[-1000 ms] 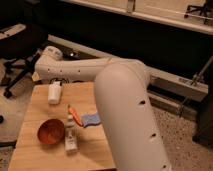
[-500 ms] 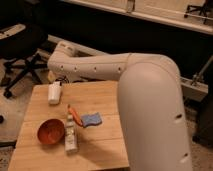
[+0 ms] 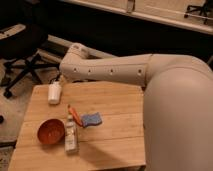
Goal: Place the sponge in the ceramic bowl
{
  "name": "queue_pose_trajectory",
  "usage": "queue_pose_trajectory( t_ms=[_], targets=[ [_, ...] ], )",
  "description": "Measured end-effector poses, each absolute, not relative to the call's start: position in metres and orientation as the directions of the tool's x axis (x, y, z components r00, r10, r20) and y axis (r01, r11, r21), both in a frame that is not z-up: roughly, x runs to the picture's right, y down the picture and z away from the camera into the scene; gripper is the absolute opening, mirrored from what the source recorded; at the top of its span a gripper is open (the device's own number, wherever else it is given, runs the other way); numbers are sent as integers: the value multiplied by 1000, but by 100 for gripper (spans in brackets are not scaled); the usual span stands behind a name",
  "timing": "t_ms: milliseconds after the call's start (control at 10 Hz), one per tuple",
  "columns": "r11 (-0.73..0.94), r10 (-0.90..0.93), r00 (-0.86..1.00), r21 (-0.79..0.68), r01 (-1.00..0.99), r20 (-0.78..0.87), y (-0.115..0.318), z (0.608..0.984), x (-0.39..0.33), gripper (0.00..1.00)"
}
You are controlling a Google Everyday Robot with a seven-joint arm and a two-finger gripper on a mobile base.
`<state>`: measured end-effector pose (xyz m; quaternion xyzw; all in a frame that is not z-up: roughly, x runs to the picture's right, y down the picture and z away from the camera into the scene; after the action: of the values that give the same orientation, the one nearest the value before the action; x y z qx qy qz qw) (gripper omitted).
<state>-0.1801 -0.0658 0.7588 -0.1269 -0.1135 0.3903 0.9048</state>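
Observation:
The blue sponge lies flat near the middle of the wooden table. Left of it and nearer the front stands the orange-red ceramic bowl, which holds nothing. My white arm reaches from the right across the table's back edge. Its gripper is at the far left, just above the white cup and mostly hidden behind the arm. It is well away from both the sponge and the bowl.
A white bottle lies between the bowl and the sponge, and a thin orange stick rests beside the sponge. A black office chair stands off the table's left. The arm's bulky shoulder covers the table's right side.
The arm's bulk has drawn back to the right and uncovered more of the table. Its far end has shifted slightly right along the back edge. Sponge, bowl, bottle and cup have not moved.

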Motion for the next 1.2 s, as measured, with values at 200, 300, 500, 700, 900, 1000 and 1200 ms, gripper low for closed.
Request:
queue_pose_trajectory(
  t_ms=[200, 300, 500, 700, 900, 1000, 1200],
  targets=[
    [668, 719, 692, -338, -664, 62, -45, 756, -148, 80],
    [670, 712, 701, -340, -660, 40, -37, 754, -134, 80],
    [670, 707, 707, -325, -668, 5, -30, 748, -106, 80],
    [636, 737, 675, -315, -705, -23, -23, 748, -82, 80],
    [629, 743, 669, -314, -711, -25, -23, 748, -80, 80],
    [630, 743, 669, -314, -711, -24, -23, 747, -81, 80],
    [628, 744, 667, -313, -712, -25, -23, 747, -79, 80]
  ],
)
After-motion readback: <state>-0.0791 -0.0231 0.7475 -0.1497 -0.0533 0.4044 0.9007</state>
